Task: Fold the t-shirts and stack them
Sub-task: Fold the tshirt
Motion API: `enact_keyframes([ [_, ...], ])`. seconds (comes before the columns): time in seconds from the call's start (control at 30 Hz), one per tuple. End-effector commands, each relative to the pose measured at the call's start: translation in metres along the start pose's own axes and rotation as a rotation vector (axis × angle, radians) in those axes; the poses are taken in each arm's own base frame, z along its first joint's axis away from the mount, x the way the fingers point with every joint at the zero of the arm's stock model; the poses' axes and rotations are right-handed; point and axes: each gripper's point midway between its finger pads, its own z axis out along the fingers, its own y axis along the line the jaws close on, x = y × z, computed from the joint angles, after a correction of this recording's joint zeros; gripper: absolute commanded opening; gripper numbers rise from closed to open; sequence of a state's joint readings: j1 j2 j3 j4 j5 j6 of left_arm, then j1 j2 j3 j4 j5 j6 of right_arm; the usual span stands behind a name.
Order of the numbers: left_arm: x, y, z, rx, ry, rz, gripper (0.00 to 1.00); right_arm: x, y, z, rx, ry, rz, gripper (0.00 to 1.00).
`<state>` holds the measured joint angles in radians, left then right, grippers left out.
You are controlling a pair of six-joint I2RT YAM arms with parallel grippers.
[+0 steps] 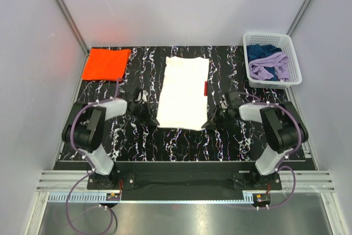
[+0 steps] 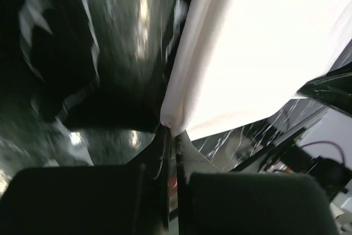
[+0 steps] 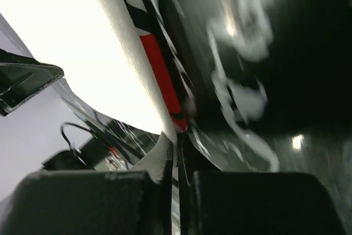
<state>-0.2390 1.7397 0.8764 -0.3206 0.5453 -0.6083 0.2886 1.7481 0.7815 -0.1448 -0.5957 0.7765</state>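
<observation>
The white t-shirt (image 1: 184,92) lies folded into a long strip in the middle of the black marbled table, with a red patch (image 1: 205,88) showing at its right edge. The orange t-shirt (image 1: 106,63) lies folded at the far left corner. My left gripper (image 1: 149,116) is shut on the white shirt's near left corner; in the left wrist view the cloth (image 2: 264,42) is pinched at the tips of the gripper (image 2: 173,131). My right gripper (image 1: 213,120) is shut on the near right corner, with the white edge (image 3: 71,42) and red strip (image 3: 162,75) at the gripper (image 3: 177,136).
A white plastic basket (image 1: 267,36) stands at the far right and holds a purple cloth (image 1: 269,69) and a blue cloth (image 1: 259,52). White walls enclose the table on three sides. The arm bases sit at the near edge.
</observation>
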Motion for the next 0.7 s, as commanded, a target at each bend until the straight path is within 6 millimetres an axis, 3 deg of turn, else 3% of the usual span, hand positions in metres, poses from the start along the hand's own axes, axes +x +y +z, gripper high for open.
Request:
enact_keyframes([
  [0.0, 0.055, 0.034, -0.003, -0.153, 0.065, 0.013, 0.0, 0.04, -0.025, -0.016, 0.058, 0.045, -0.03, 0.0],
  [0.1, 0.081, 0.016, -0.012, -0.123, 0.05, 0.041, 0.0, 0.068, -0.031, -0.028, 0.05, 0.067, -0.035, 0.0],
  [0.23, 0.115, 0.016, -0.028, -0.13, 0.035, 0.046, 0.0, 0.099, -0.038, -0.053, 0.072, 0.072, -0.029, 0.0],
  [0.27, 0.118, 0.015, -0.039, -0.133, 0.004, 0.05, 0.0, 0.099, -0.032, -0.063, 0.054, 0.035, -0.056, 0.0],
  [0.33, 0.125, 0.015, -0.048, -0.133, -0.013, 0.057, 0.0, 0.112, -0.04, -0.076, 0.085, 0.039, -0.045, 0.0],
  [0.37, 0.13, 0.02, -0.054, -0.152, -0.01, 0.045, 0.0, 0.114, -0.034, -0.084, 0.06, 0.016, -0.071, 0.0],
  [0.4, 0.13, 0.013, -0.063, -0.124, -0.039, 0.062, 0.0, 0.122, -0.039, -0.089, 0.08, 0.034, -0.059, 0.0],
  [0.67, 0.129, -0.006, -0.091, -0.116, -0.053, 0.106, 0.0, 0.129, -0.035, -0.106, 0.083, 0.021, -0.087, 0.0],
])
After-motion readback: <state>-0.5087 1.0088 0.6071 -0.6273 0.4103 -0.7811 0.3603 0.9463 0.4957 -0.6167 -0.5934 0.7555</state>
